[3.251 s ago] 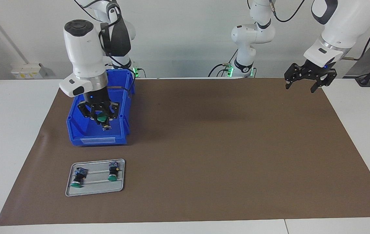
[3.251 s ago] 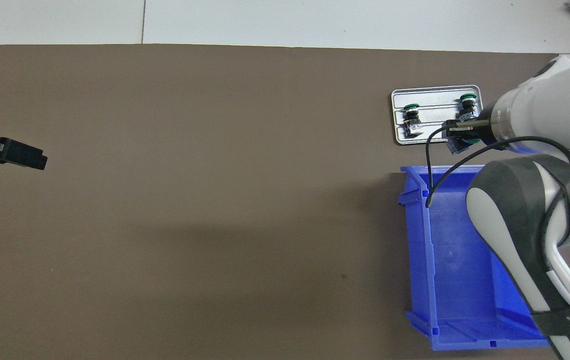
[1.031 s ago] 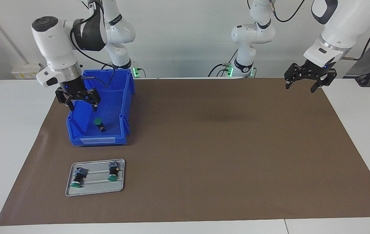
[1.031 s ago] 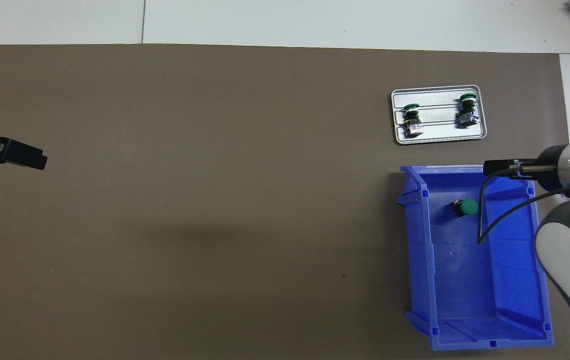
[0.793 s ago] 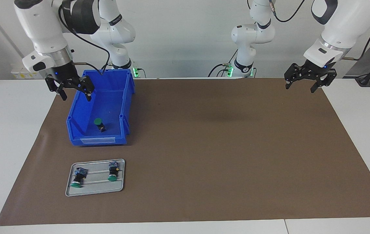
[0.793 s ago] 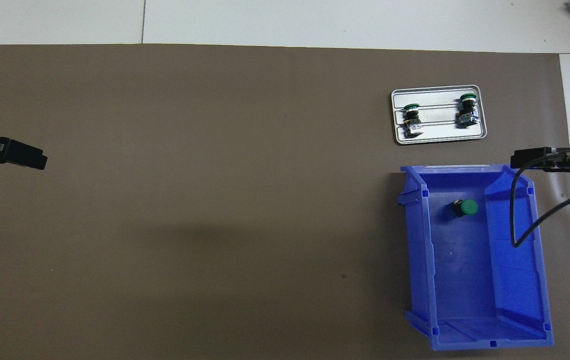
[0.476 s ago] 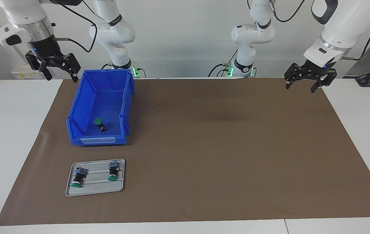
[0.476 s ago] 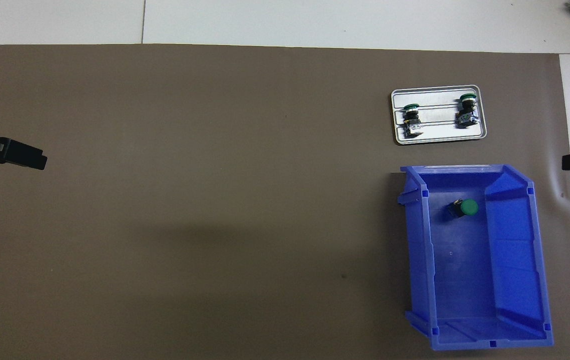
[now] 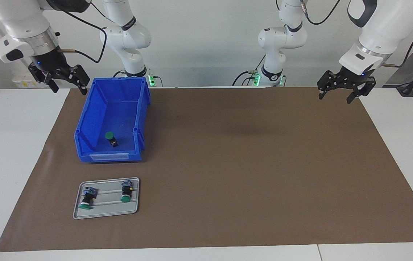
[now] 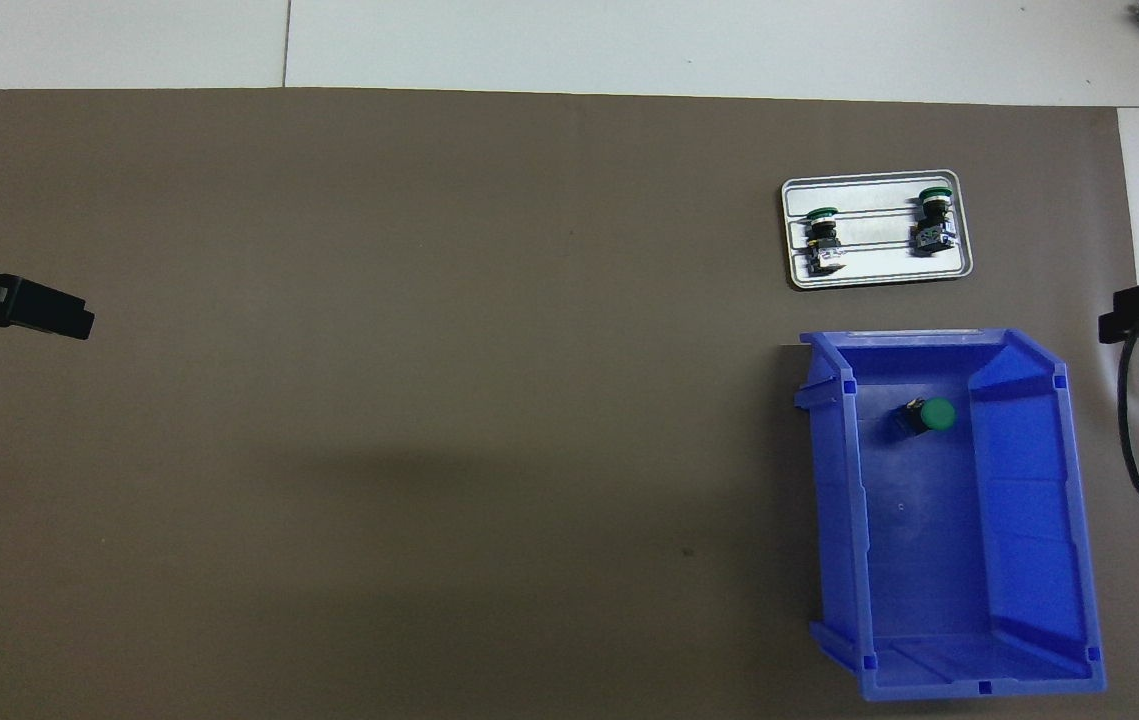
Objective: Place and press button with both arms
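Hovering apart, our left gripper [image 9: 337, 95] and right gripper [image 9: 67, 86] are spread, empty; button [image 9: 110, 137] lies in bin [image 9: 139, 108].

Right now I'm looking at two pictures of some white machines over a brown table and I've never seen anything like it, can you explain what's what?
Those are two robot arms. One picture faces them from across the table; the other looks down from above their end. On the brown mat sits a blue bin with one green-capped push-button inside, and farther from the robots a metal tray carrying two more. The right gripper hangs open just outside the bin, the left gripper waits open over the mat's other end. Neither holds anything.
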You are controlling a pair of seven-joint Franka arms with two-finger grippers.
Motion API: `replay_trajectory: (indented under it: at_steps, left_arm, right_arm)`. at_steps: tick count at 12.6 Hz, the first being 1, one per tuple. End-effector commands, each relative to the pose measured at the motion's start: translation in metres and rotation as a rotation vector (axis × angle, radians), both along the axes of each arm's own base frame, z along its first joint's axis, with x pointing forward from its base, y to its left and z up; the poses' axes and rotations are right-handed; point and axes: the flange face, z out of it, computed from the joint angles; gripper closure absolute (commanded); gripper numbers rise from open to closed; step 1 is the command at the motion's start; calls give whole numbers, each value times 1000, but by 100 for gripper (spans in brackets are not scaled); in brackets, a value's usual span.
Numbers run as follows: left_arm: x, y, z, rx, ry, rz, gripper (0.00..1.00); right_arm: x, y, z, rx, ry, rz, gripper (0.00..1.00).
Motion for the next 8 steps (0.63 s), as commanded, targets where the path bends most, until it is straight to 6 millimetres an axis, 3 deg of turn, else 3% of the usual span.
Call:
replay_trajectory:
  at_steps: [1,8]
  left_arm:
    - [-10,1,1,19,3,9,0]
    - [-10,1,1,19,3,9,0]
  right_arm:
    - [-6,5,0,0,-5,-3,0]
    - [-7,8,-1,13,14,22,0]
